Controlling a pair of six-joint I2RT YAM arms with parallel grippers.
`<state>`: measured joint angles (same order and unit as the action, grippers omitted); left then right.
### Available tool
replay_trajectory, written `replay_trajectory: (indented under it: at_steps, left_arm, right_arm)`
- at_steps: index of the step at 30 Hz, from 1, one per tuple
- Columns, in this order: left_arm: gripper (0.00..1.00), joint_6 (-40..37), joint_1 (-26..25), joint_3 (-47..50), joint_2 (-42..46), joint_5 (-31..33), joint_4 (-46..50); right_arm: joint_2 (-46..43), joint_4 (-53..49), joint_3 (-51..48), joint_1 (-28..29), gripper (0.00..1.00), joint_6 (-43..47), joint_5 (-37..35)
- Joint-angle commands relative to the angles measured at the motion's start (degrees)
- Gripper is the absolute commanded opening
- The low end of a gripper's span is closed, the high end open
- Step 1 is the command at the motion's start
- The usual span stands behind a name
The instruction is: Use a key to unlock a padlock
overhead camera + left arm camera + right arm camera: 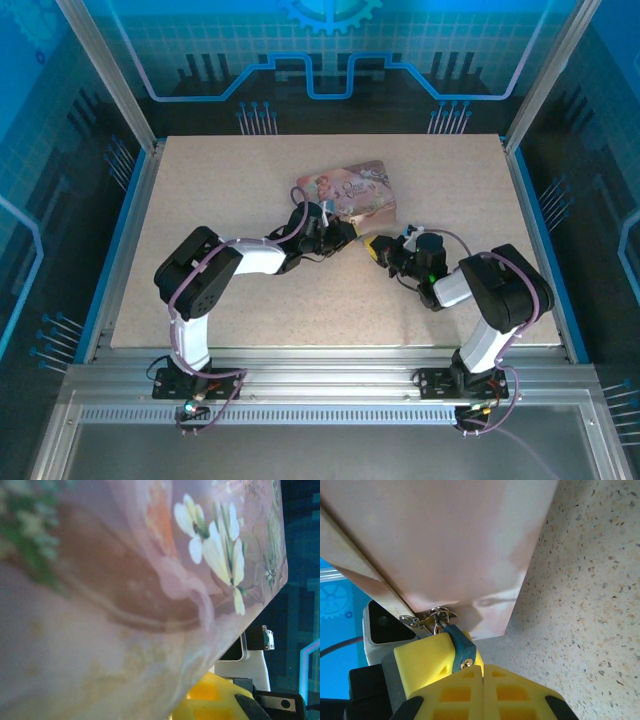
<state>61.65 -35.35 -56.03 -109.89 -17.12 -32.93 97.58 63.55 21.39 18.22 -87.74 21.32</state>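
Padlock (pixel 460 647) hangs from the hasp (pixel 437 615) of the pink box (pixel 445 540), just ahead of the right gripper (pixel 483 672), whose tips are pinched together. It is plain from that wrist but too small to spot from above. Its length slants keyhole-end toward those tips. The left gripper (pixel 340 233), narrowly closed, holds the padlock's body above the speckled table (pixel 590 605), with blue walls (pixel 60 200) around.

Bright, even light; the pink box (pixel 125 605) is badly blurred up close, the padlock (pixel 461 647) sharp.

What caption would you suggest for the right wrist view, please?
Shut right fingers just below the small blue padlock hanging at the pink box edge, speckled table alongside.
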Motion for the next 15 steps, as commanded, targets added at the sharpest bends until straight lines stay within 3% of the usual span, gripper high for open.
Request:
replay_trajectory:
  at_steps: [1,15]
  left_arm:
    - [0.03,2.5,-1.6,-0.7,0.5,-5.9,-9.0]
    - [0.03,3.9,-1.6,-1.4,0.5,-6.3,-10.8]
  right_arm:
    - [1.3,0.0,1.8,1.6,0.00,0.0,-2.3]
    - [0.5,1.3,1.2,4.2,0.00,4.6,-7.1]
